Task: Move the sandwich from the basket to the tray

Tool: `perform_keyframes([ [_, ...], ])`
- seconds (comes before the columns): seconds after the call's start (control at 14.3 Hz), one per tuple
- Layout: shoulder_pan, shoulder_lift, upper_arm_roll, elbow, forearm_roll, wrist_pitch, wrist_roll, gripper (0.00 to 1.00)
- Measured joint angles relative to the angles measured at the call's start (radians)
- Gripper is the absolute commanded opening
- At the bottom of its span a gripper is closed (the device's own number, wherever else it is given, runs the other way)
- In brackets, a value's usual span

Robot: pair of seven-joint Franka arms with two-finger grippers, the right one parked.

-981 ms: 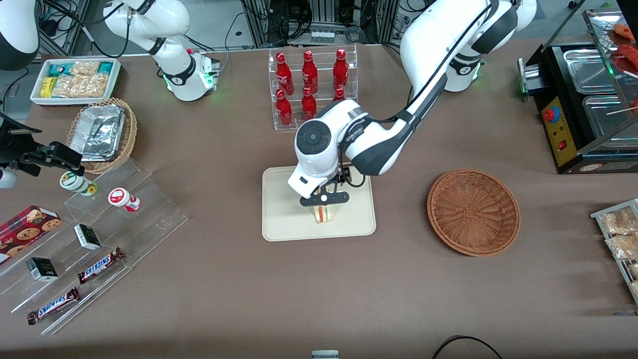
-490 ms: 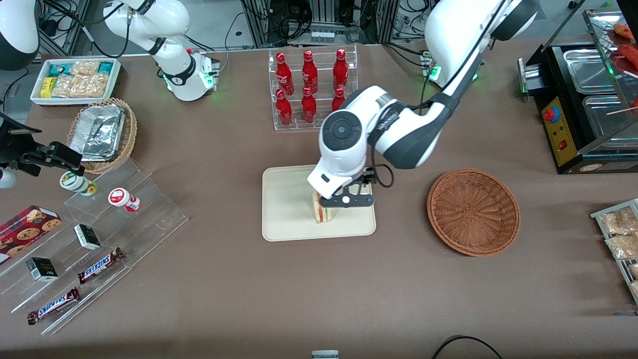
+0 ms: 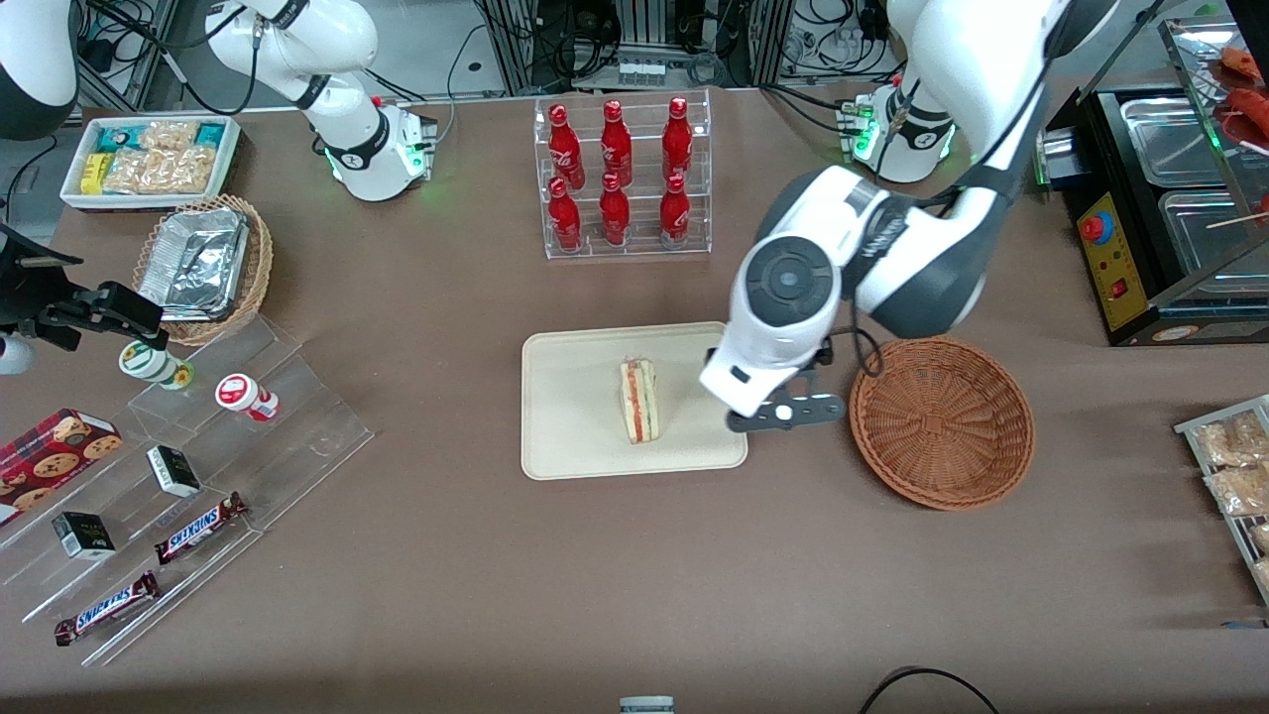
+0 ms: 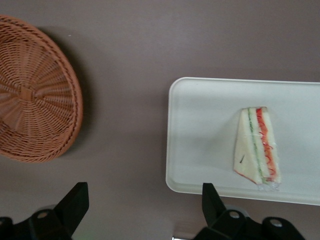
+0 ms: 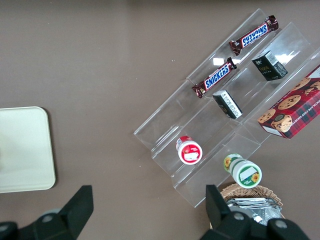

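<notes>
The sandwich [image 3: 640, 401] lies on the tray [image 3: 575, 436], apart from the empty basket [image 3: 942, 421]. The gripper [image 3: 785, 413] hangs wide open and empty above the tabletop [image 3: 634, 575] between tray and basket. Judged placed; the arm should lift clear of the tray without clipping its rim.

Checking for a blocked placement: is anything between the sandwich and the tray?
Nothing visible. The sandwich already lies on the tray, with no other object on it. The basket holds nothing. The gripper hangs open over the table between tray and basket, holding nothing.
</notes>
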Motion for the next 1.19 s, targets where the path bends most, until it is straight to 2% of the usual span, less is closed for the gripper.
perform_keyframes([
  [0.56,0.160,-0.116,0.003,-0.083,-0.063,-0.018,0.166,1.00],
  [0.98,0.308,-0.271,0.009,-0.231,-0.125,-0.050,0.379,1.00],
  [1.19,0.327,-0.375,0.058,-0.310,-0.157,-0.079,0.476,1.00],
])
